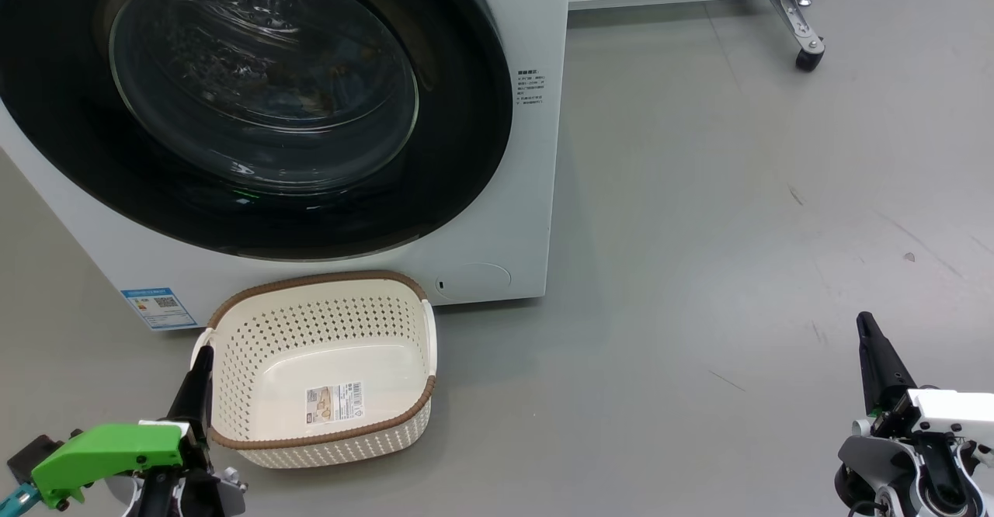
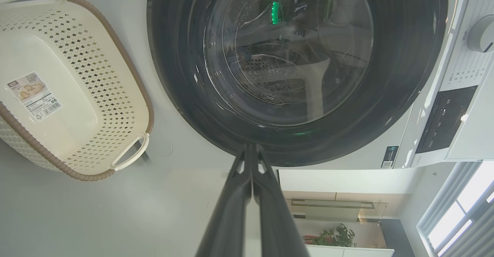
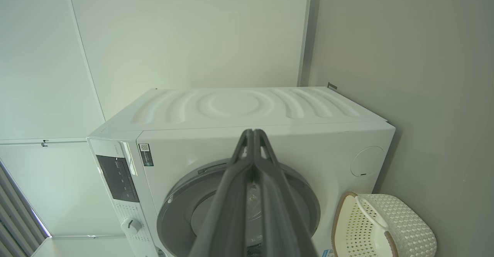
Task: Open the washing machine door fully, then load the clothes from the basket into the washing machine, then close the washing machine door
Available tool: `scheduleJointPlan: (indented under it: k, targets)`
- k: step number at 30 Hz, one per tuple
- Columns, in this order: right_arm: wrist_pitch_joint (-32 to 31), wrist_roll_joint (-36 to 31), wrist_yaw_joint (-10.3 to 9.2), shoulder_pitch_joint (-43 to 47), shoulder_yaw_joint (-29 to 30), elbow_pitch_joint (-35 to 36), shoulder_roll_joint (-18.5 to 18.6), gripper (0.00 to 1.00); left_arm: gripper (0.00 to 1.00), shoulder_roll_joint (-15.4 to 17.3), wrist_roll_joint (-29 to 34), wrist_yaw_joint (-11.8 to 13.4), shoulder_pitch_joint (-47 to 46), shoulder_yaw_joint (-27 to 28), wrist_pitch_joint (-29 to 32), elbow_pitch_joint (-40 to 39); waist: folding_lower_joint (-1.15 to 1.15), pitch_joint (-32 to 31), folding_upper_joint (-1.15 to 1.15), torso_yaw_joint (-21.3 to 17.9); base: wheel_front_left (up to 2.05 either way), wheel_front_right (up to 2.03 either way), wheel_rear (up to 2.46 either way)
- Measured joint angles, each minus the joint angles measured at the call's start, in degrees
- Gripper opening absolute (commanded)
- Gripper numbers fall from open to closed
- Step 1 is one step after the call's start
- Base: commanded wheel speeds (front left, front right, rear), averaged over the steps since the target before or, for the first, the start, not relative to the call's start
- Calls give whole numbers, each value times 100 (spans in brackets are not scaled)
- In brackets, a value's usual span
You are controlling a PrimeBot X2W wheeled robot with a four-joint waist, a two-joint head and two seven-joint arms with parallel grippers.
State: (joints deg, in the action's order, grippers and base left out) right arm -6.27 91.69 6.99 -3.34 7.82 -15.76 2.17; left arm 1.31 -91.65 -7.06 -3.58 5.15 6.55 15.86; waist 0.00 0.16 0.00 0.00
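The basket (image 1: 318, 280) sat on the floor (image 1: 699, 268) well below the clenched left hand (image 1: 202, 362), under the closed washing machine door (image 1: 466, 113), with the clenched right hand (image 1: 867, 327) well apart.

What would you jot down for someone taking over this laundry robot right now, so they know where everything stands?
Left gripper: shut, empty, up at door height.
Right gripper: shut, empty, well above the floor, off to the right.
Washing machine door: closed on the washing machine.
Basket: on the floor in front of the machine, no clothes in it.
Done, by the look: loading and closing. Something dim shows behind the glass, too unclear to name.
Left: probably nothing; check the clothes are inside.
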Motion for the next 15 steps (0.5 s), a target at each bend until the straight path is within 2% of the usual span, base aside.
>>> scheduleJointPlan:
  k: [15]
  targets:
    - [0, 0, 0, 0, 0, 0, -1, 0, 0, 0, -15, 0, 0, -1, 0, 0, 0, 0, 0, 0, 0, 0, 0]
